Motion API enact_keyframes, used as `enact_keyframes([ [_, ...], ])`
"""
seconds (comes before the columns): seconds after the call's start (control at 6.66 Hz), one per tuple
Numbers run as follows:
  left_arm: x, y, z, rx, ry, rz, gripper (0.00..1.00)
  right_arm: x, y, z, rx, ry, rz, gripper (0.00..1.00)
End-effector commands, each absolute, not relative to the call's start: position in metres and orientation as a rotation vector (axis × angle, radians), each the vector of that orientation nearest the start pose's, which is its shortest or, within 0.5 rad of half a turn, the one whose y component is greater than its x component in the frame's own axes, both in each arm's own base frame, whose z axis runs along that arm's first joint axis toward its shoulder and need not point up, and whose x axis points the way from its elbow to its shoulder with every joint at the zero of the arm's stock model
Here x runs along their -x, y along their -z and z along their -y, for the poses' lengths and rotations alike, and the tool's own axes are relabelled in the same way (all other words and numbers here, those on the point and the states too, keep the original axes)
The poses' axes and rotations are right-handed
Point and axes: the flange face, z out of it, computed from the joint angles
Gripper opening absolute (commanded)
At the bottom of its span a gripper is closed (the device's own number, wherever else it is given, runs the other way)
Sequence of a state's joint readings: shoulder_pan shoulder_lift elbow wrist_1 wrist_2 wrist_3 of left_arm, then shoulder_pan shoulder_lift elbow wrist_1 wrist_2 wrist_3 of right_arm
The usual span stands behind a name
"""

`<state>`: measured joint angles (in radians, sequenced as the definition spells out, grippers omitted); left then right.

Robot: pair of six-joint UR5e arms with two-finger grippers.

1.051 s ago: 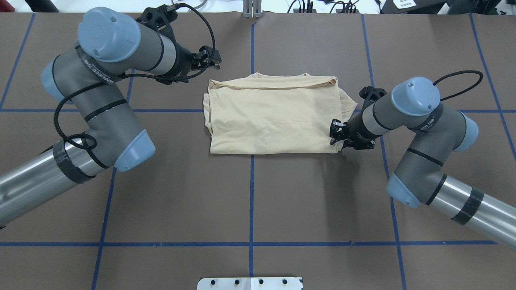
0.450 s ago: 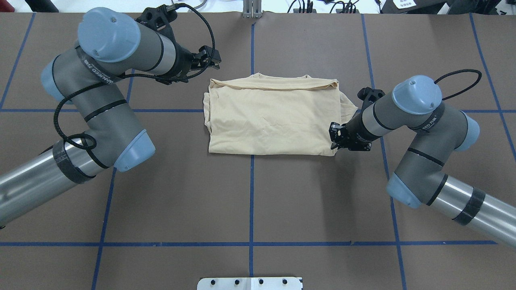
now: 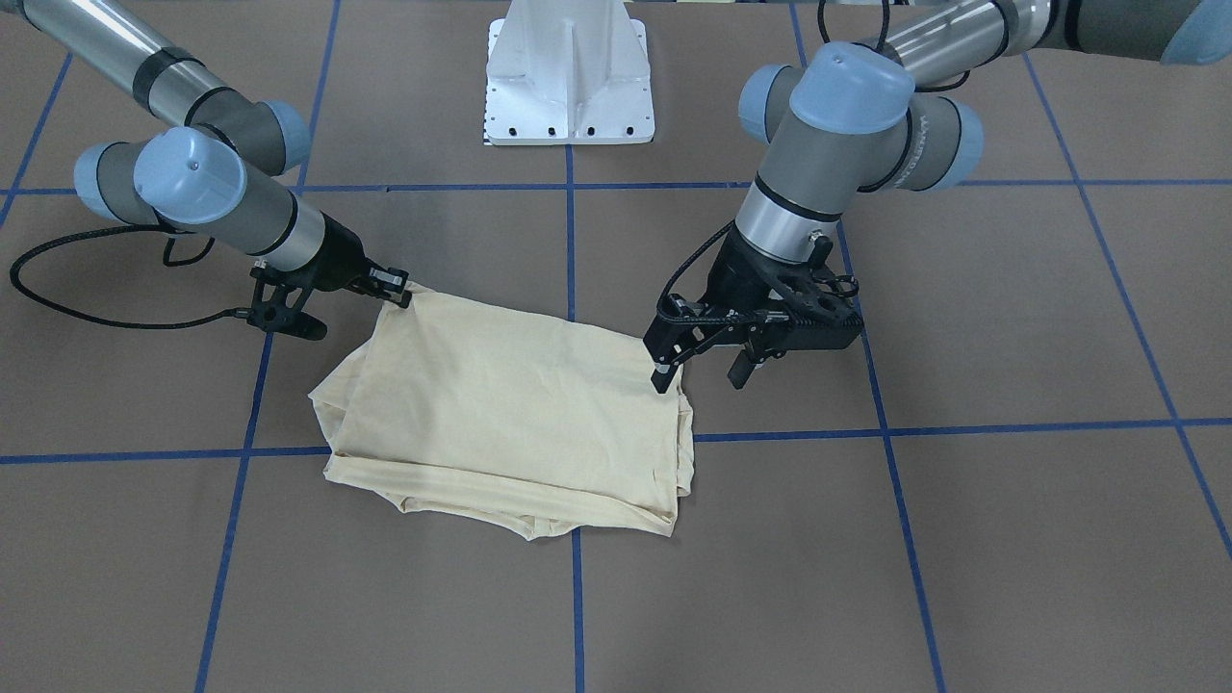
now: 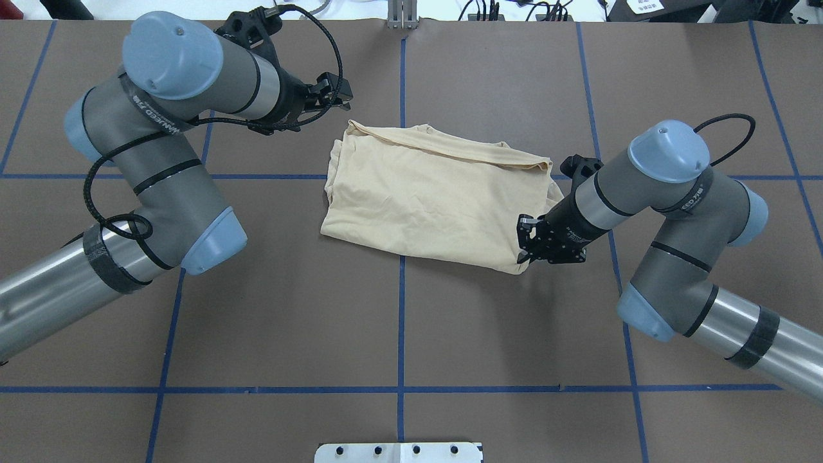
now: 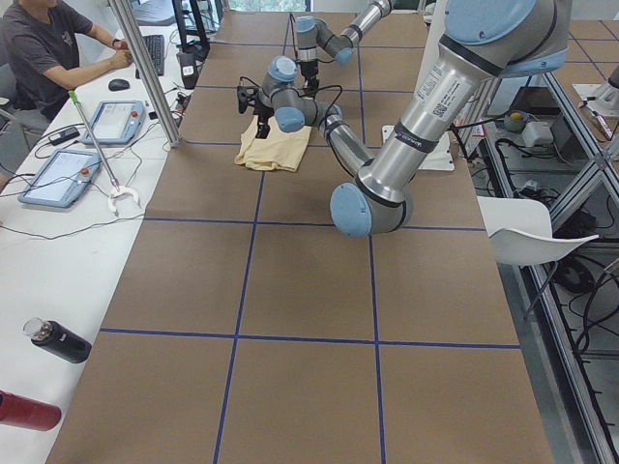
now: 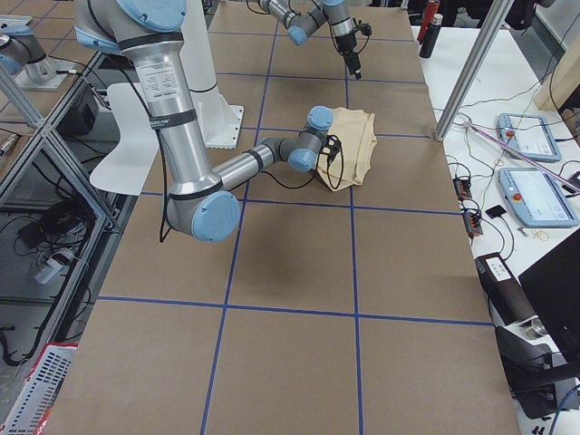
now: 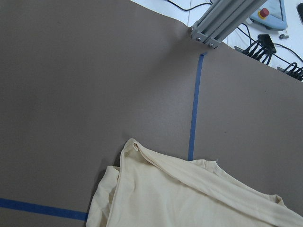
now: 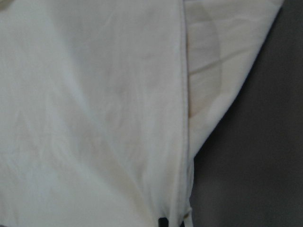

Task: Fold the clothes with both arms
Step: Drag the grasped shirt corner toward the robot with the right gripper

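While right gripper (image 4: 521, 243) pinched a near corner of the T-shirt (image 4: 424, 186), left gripper (image 3: 698, 373) hung open-jawed by the far corner; it needed to descend and catch all layers.

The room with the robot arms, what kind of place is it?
Probably a robot lab: a left arm and right arm flank a T-shirt on a tape-gridded table, with a person at control tablets.
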<state>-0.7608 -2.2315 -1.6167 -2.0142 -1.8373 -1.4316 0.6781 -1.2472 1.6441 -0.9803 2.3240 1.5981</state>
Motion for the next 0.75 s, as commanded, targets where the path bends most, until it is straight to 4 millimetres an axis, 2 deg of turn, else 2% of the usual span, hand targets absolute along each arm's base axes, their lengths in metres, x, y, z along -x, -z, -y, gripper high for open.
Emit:
enact_keyframes([
  [0.0, -0.423, -0.189, 0.55, -0.29, 0.396, -1.145, 0.99, 0.456, -0.345, 0.392, 0.453, -0.183, 1.128, 0.0],
  [0.3, -0.423, -0.19, 0.551, -0.291, 0.396, -1.143, 0.99, 0.481, -0.306, 0.335, 0.593, -0.17, 1.129, 0.0],
  [0.6, -0.418, -0.188, 0.546, -0.295, 0.392, -1.152, 0.99, 0.513, -0.288, 0.282, 0.698, -0.167, 1.091, 0.0],
])
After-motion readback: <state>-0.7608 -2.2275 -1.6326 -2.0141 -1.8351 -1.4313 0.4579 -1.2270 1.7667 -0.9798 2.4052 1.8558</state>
